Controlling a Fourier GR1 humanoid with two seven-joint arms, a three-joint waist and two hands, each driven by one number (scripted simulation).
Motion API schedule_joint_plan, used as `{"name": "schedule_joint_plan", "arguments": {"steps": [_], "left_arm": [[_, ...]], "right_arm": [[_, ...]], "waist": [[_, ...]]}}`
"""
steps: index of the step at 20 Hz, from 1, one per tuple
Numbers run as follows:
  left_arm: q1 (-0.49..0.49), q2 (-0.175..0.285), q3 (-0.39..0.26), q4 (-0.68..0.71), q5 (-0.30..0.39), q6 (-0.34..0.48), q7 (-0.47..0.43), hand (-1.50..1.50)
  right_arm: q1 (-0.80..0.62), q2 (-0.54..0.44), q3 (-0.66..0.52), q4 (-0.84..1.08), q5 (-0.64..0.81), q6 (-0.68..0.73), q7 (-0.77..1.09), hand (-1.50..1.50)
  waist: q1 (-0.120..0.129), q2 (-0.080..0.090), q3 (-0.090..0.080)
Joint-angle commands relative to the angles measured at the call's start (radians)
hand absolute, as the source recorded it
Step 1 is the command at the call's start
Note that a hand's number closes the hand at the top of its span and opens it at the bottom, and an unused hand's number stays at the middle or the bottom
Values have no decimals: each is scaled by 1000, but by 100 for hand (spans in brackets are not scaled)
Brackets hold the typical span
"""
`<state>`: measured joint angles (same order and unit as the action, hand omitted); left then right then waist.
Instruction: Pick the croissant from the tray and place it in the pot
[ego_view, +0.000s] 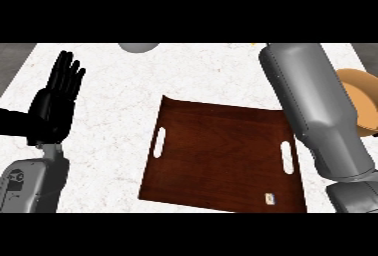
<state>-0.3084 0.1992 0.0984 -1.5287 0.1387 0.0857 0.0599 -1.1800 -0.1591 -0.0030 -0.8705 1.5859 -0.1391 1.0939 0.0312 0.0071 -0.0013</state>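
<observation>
- The wooden tray (221, 155) is lying on the white counter (118, 120). I am seeing no croissant on it, so I cannot tell where the croissant is.
- The left hand (53, 107) is resting left of the tray, fingers straight, holding nothing.
- The right forearm (317, 110) is crossing the tray's right edge. The right hand is out of sight, so I cannot tell its state.
- A tan round thing (363, 100), maybe the pot, is sitting right of the tray. Any release should be happening straight above its opening.
</observation>
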Motion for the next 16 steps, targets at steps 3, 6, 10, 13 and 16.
{"name": "schedule_joint_plan", "arguments": {"steps": [3, 6, 10, 13, 16], "left_arm": [[36, -13, 9, -6, -7, 17, -17, 0], [15, -18, -6, -9, -33, 41, 9, 0], [62, -9, 9, 20, -32, 6, -65, 0], [54, 32, 42, -59, 18, -13, 35, 0], [75, 8, 30, -33, -12, -2, -30, 0]], "right_arm": [[14, -76, -100, 15, -3, 24, 72, 150], [106, -97, -108, -116, -20, 74, 36, 150], [247, -138, -144, -246, -55, 54, -10, 150], [328, -225, -205, -303, -114, 29, -107, 150], [423, -252, -235, -354, -169, -9, -178, 150]], "waist": [[-27, -7, 1], [-45, -12, 2], [-49, -12, 1], [-40, -12, 2], [-39, -9, 2]]}}
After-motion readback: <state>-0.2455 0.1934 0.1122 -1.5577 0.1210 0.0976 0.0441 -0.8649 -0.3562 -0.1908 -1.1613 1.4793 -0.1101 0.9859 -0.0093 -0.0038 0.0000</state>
